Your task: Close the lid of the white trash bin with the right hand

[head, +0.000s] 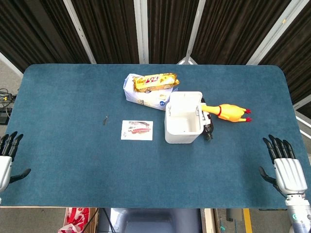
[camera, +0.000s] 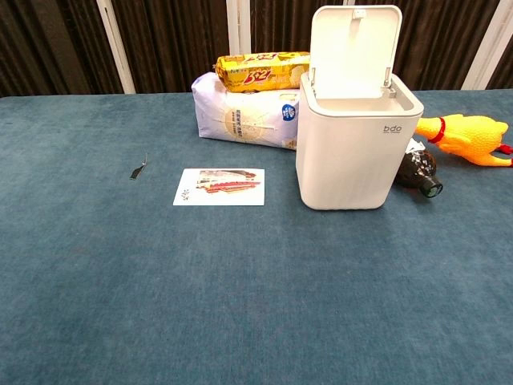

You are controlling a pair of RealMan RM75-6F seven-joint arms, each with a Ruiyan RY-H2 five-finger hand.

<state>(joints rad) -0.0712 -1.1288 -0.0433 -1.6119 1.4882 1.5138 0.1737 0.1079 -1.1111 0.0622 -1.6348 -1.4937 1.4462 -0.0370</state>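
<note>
A blue carpeted table (head: 73, 145) carries a white flour-like bag (camera: 240, 116) with a yellow biscuit packet (camera: 263, 69) lying on top. A printed card (camera: 220, 186) lies flat in front of the bag, and a small dark clip-like object (camera: 139, 168) sits well apart from it. A yellow rubber chicken (camera: 471, 136) lies beside a dark bottle (camera: 421, 172).

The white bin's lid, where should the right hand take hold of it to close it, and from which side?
Judging by its pose, the top free edge of the lid. It stands upright, hinged at the back rim of the white bin, so the right hand should probably come from above and behind, past the rubber chicken, and press it forward and down.
</note>
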